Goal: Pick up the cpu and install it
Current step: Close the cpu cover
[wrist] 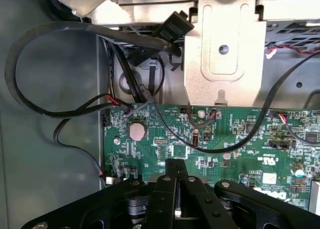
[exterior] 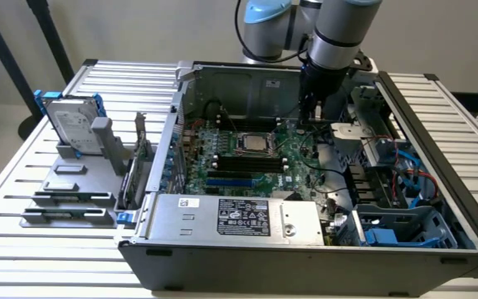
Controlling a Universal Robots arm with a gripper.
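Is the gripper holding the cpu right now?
No, the gripper is shut and empty over the motherboard, while the cpu lies seated on that board.

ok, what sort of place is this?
Probably a robotics lab test bench for PC assembly: an open desktop case with its motherboard exposed sits on a slotted metal table, a robot arm reaching in, a hard drive racked beside it.

Tool (wrist: 175,163) closed over green motherboard (wrist: 240,121); black cable (wrist: 65,27) loops beside board.
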